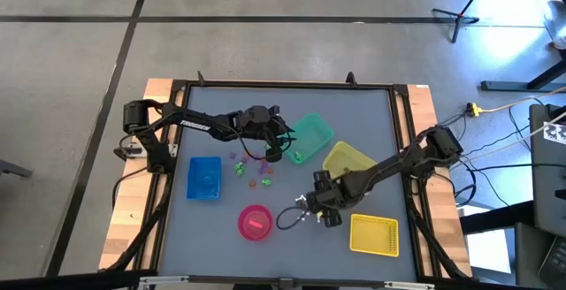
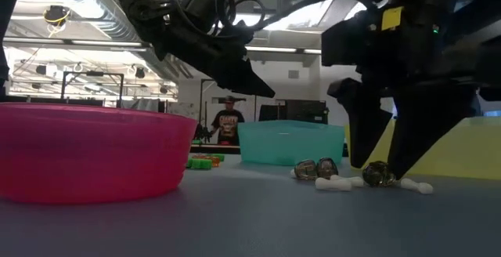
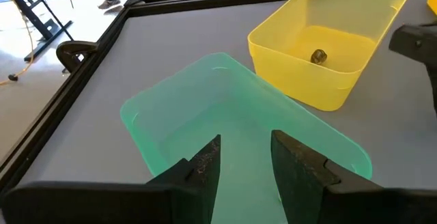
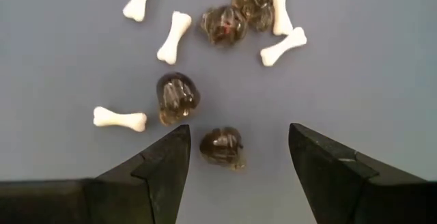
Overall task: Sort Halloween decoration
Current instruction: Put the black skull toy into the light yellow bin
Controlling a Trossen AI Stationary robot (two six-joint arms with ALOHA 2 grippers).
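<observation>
Several dark grey skull-like trinkets and white bones of the Halloween decoration lie loose on the grey table. My right gripper [image 4: 239,132] points down over them, open, with one dark trinket [image 4: 222,147] lying between its fingers, untouched; the low view shows that trinket [image 2: 380,175] on the table. Purple, orange and green trinkets [image 1: 252,171] lie farther left. My left gripper [image 3: 246,145] hovers open over the green bin [image 3: 225,108], nothing between its fingers.
A yellow bin [image 3: 328,26] holding one dark trinket [image 3: 318,57] stands beside the green bin. A second yellow bin [image 1: 374,234] sits near the front right, a pink bowl [image 1: 255,222] at the front, a blue bin [image 1: 204,177] at the left. A person stands far behind the table.
</observation>
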